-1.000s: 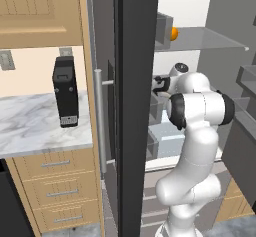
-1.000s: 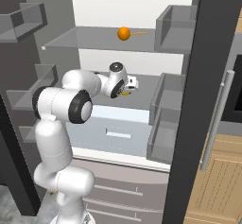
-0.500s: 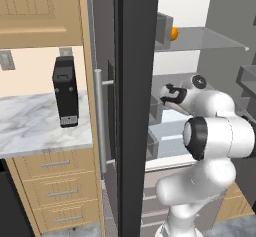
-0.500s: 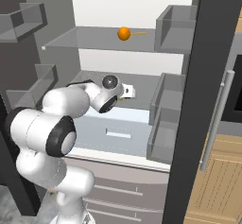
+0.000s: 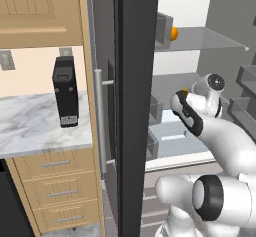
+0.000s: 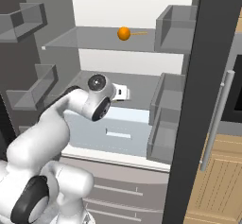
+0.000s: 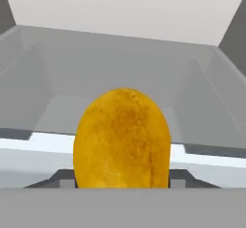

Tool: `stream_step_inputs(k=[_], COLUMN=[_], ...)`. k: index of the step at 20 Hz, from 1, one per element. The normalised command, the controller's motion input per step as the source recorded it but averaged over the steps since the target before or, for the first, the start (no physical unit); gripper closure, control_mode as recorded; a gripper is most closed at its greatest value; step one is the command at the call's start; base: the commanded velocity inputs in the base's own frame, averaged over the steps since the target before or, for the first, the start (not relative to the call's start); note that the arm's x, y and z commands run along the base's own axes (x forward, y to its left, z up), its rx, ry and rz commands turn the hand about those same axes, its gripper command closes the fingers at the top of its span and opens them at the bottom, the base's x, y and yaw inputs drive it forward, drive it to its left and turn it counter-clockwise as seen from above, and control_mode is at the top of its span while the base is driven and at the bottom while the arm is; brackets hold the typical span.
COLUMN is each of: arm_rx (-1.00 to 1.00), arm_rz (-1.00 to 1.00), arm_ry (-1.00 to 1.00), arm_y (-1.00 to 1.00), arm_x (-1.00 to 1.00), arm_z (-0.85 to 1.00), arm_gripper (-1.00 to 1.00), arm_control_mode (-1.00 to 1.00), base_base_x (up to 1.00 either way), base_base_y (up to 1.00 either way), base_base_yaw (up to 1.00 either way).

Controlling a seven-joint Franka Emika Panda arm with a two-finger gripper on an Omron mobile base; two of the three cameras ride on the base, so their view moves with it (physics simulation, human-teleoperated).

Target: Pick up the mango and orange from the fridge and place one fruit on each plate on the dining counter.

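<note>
Between my gripper's fingers I hold the mango clamped, above the fridge shelf; the orange sits mid upper shelf.

The arm now folds lower, its elbow swung down toward the near side, and the hand sits nearer the front of the fridge.

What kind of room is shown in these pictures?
Most likely a home kitchen, rendered. An open fridge holds an orange on its upper shelf, and beside it a marble counter sits on wooden drawers.
</note>
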Motion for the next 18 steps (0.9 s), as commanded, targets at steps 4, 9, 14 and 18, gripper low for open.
stream_step_inputs(k=[4, 9, 14, 18], arm_rx=[0.02, 0.09, 0.12, 0.06], arm_rz=[-0.04, -0.03, 0.00, -0.02], arm_ry=[0.14, 0.12, 0.01, 0.09], arm_y=[0.00, 0.00, 0.00, 0.12], arm_x=[-1.00, -1.00, -1.00, -0.96], arm_z=[0.77, 0.24, 0.03, 0.22], arm_gripper=[1.00, 1.00, 1.00, 1.00], arm_control_mode=[-1.00, -1.00, -1.00, -1.00], base_base_x=[0.00, 0.00, 0.00, 0.00], base_base_y=[0.00, 0.00, 0.00, 0.00], base_base_yaw=[0.00, 0.00, 0.00, 0.00])
